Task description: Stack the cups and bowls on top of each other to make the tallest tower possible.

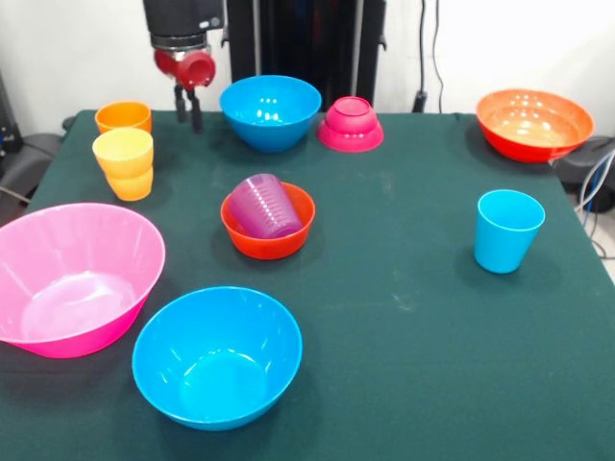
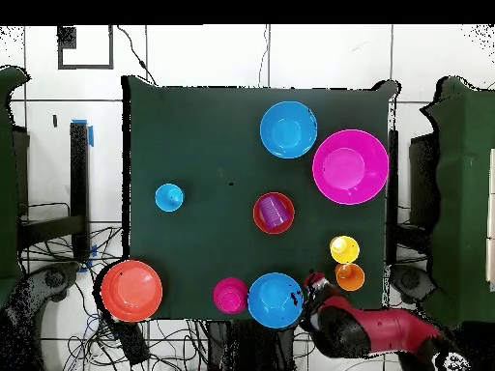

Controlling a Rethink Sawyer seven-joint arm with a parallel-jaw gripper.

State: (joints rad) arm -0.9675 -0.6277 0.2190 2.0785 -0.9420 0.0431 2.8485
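Front view: gripper (image 1: 188, 109) empty, fingers fully open, hovering between orange plastic cup (image 1: 123, 116) and medium blue glossy bowl (image 1: 270, 110). Best to centre over rim before descending.

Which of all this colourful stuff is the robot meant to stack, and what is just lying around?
For the tower:
pink bowl
two blue bowls
wide orange bowl
orange-red bowl with the purple cup lying in it
upside-down magenta bowl
light blue cup
orange cup
yellow-orange cup

Not part of it:
cables on the floor
green table cover
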